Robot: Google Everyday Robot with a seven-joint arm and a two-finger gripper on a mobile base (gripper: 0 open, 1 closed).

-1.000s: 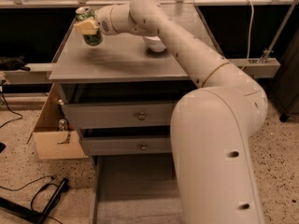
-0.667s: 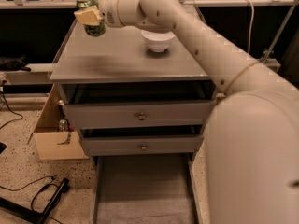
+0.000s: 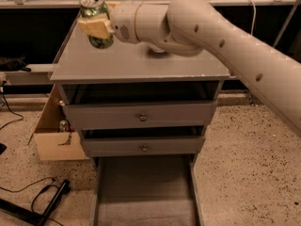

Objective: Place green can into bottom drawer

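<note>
Finding: the gripper (image 3: pixel 96 26), upper left of the frame, is clamped across the middle of the green can (image 3: pixel 101 41), tan pads pressed to its sides. The can is upright, silver top uppermost, and hangs clear above the left part of the grey cabinet top (image 3: pixel 141 62). One second ago the can hung lower, already clear of that surface, so it has been lifted further. The robot's body, which then covered the lower right of the frame, has withdrawn, and the bottom drawer (image 3: pixel 146 192) at lower centre now shows its bare floor, pulled out. Judgement: the pick is done, and the carry down past the two knobbed upper drawers (image 3: pixel 139 117) is not yet made. Markings: the can's label is mottled green, and no brand or lettering can be read on it or elsewhere.
</note>
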